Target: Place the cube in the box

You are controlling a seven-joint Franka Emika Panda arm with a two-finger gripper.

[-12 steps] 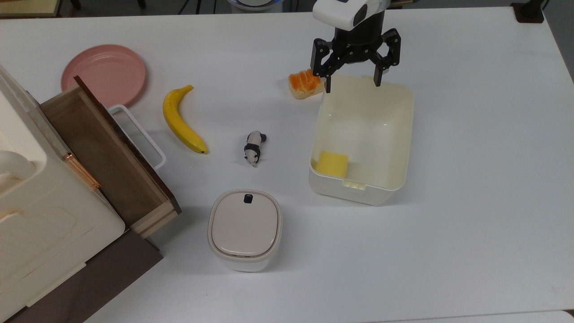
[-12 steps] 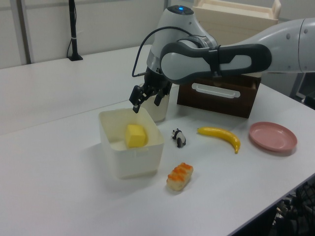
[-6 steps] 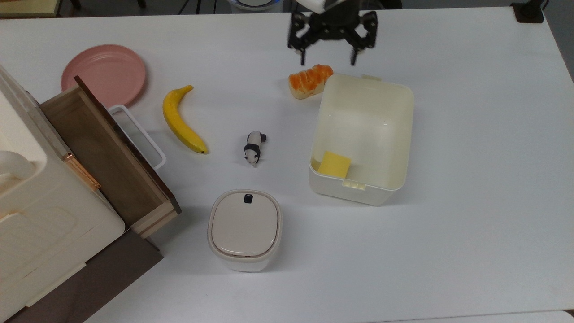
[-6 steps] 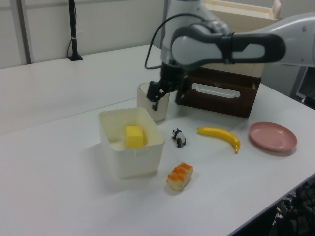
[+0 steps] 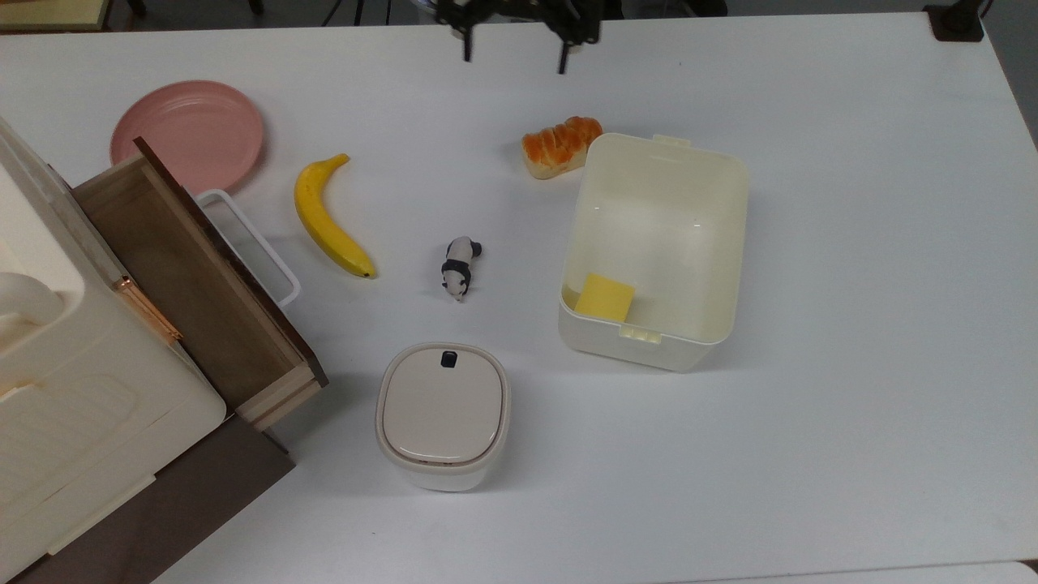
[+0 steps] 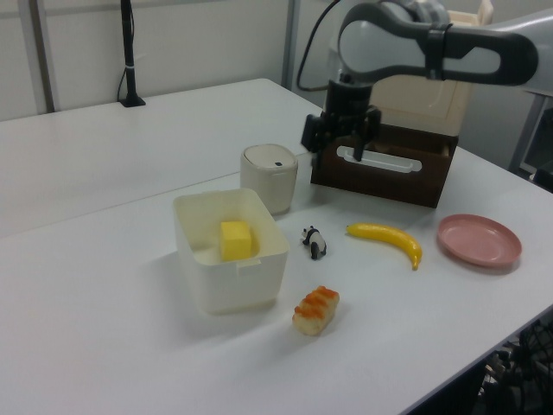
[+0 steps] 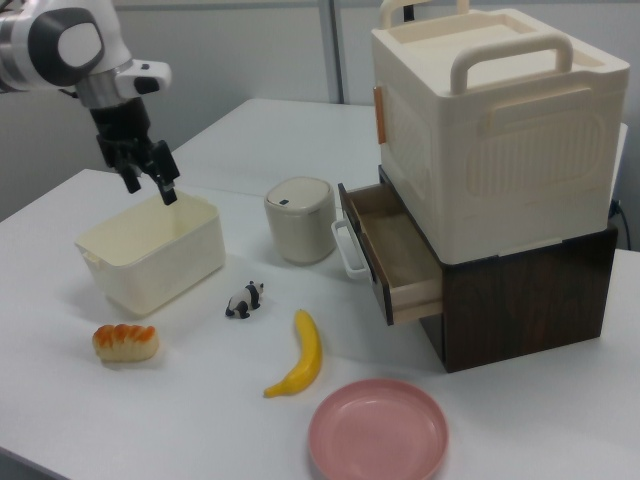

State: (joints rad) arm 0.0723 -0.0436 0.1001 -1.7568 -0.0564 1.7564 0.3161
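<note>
Jaws spread, empty, high above worktop (image 5: pixel 851 243). Cube (image 5: pixel 605 297) rests in box (image 5: pixel 734 243) corner; looks light, soft foam, pinch opposite flat faces.

Around me the white counter (image 5: pixel 851 243) stretched wide under even light; a second white table (image 6: pixel 112 147) stood behind it, before pale wall panels (image 6: pixel 199 39).

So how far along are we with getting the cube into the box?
It looks done: the small pale-yellow foam cube lies on the floor of the cream-white plastic box, in a corner by a latch tab. Nothing is in hand; the black pincer is open, empty, and clear of the box. Nothing seems left to do.
</note>
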